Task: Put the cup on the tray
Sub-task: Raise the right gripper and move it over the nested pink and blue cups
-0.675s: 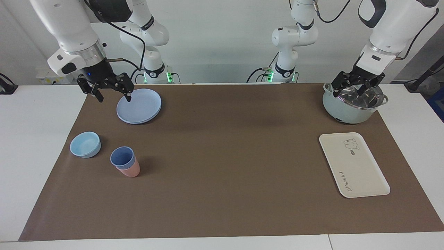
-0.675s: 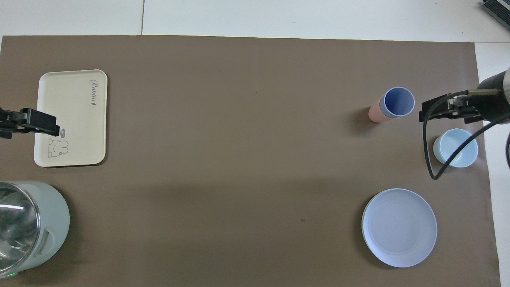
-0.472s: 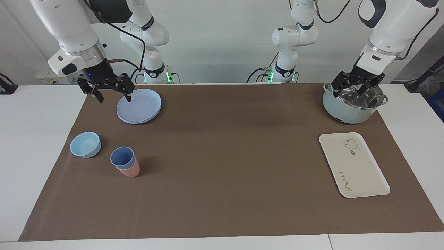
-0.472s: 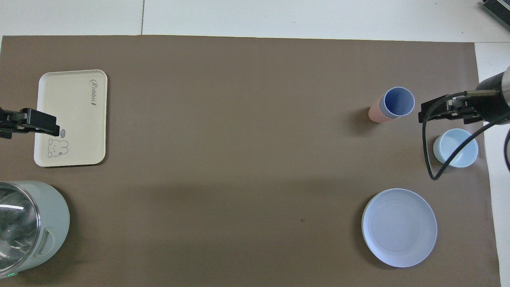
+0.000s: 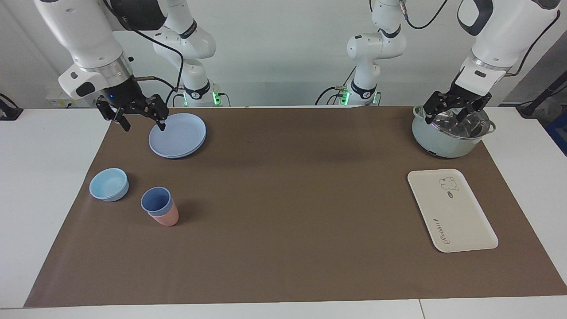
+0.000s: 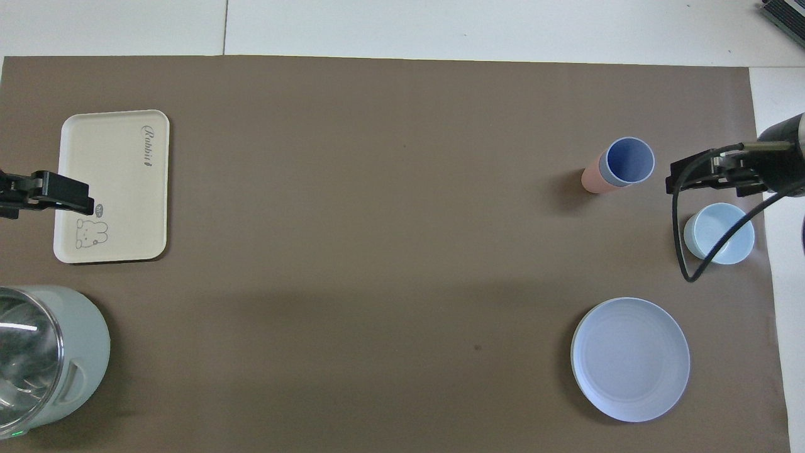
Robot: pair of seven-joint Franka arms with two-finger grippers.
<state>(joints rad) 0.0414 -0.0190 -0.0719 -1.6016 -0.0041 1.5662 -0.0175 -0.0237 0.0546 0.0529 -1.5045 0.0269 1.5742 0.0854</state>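
The periwinkle-blue cup (image 5: 156,200) stands upright, nested inside a pink cup (image 5: 167,218), on the brown mat toward the right arm's end; it also shows in the overhead view (image 6: 627,160). The cream tray (image 5: 452,212) with its bear drawing lies flat and bare toward the left arm's end, and shows in the overhead view (image 6: 113,157). My right gripper (image 5: 144,125) is open and empty, up in the air over the mat's right-arm end, apart from the cup. My left gripper (image 5: 447,118) is open and empty, raised over the tray, and waits.
A round blue plate (image 5: 178,135) lies nearer to the robots than the cups. A light-blue low bowl (image 5: 109,184) sits beside the cups. A pale-green pot (image 5: 443,141) with a glass lid stands nearer to the robots than the tray.
My right gripper has drifted slightly toward the right arm's end of the table. The left arm, cup and tray have not moved.
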